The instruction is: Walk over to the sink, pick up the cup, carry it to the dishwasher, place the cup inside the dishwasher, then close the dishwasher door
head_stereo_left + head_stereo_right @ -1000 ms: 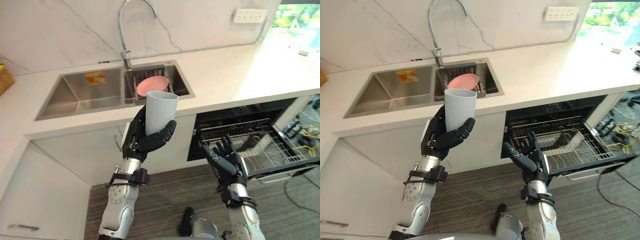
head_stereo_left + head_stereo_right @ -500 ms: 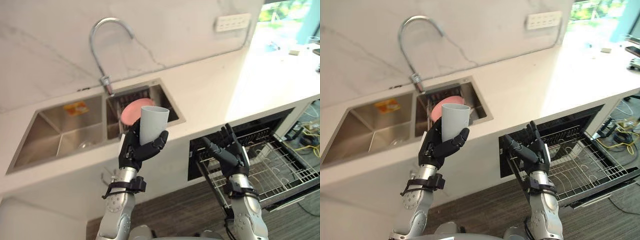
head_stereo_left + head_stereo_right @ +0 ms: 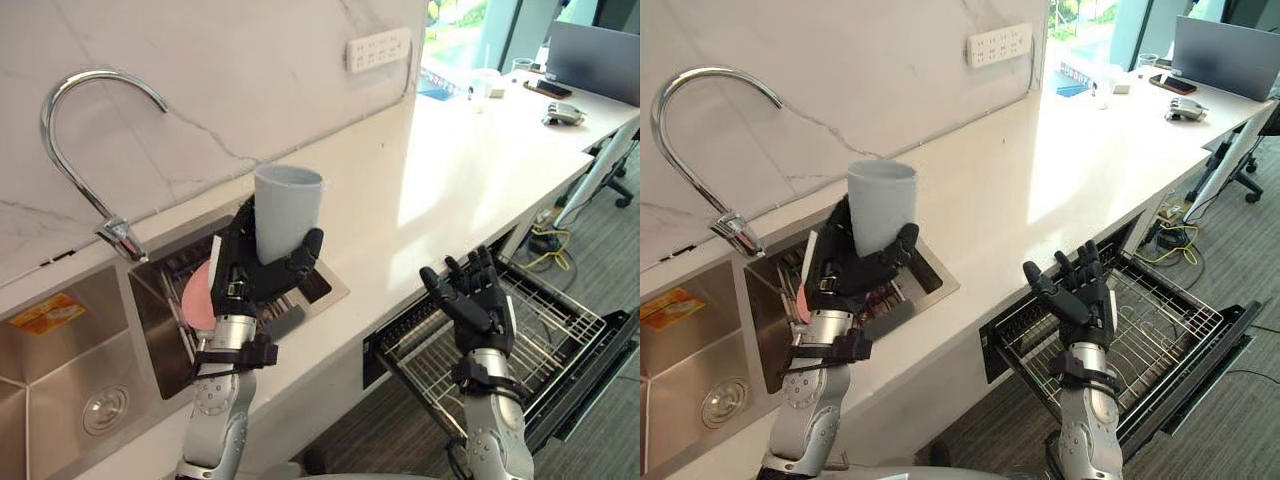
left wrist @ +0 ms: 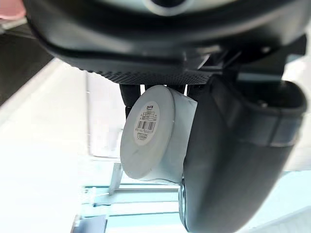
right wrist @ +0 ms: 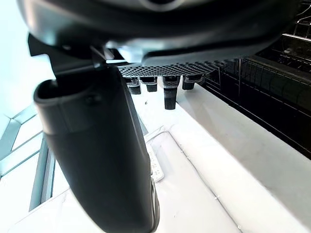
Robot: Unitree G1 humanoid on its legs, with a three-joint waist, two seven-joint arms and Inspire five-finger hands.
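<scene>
The left hand (image 3: 262, 268) is clamped round the lower half of the cup (image 3: 287, 210), holding it upright just above the right end of the sink (image 3: 150, 320). The right hand (image 3: 475, 300), fingers spread and empty, hangs well right of the sink over the dishwasher rack (image 3: 560, 320). That rack sits below the worktop (image 3: 450, 180), so lowering early could knock the cup on the worktop's edge and loosen the grip.

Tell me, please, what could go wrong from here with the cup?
The left hand grips the cup only round its lower part, so it may tip or slip during walking.
</scene>
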